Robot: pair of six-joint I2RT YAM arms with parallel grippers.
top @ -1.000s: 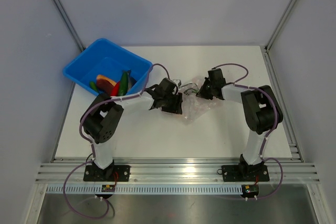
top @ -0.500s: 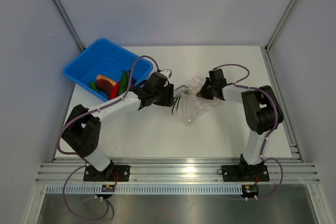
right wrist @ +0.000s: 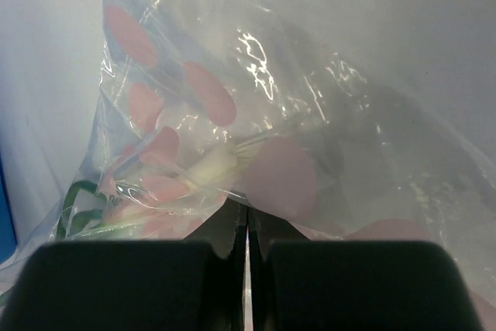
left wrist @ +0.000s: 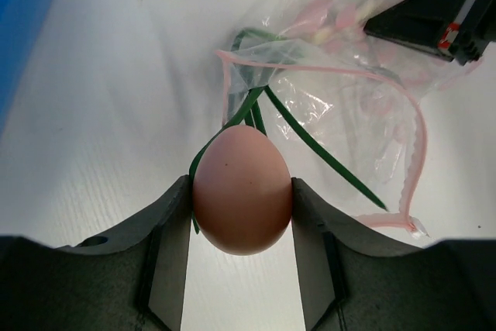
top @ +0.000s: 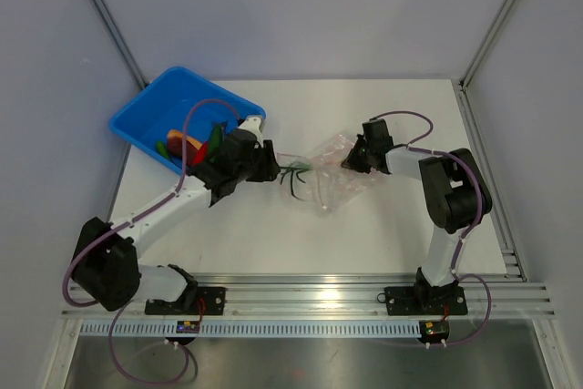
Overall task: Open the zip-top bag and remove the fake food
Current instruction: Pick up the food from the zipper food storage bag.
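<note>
Zip-top bag (top: 342,184) right of blue bin (top: 182,102)

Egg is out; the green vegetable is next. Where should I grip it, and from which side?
Probably the green vegetable's leaves, which poke out of the bag's mouth. Come from the left, the mouth side, jaws across the leaves: they are thin and lie flat. The stalk is inside the plastic, and the right gripper pinches the far end.

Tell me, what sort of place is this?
Most likely a robotics lab test booth. The left arm and right arm are bolted to a metal rail at the edge of a white table, plain panels wall it in, and the goods are toys: an egg, fake food in a blue bin.
</note>
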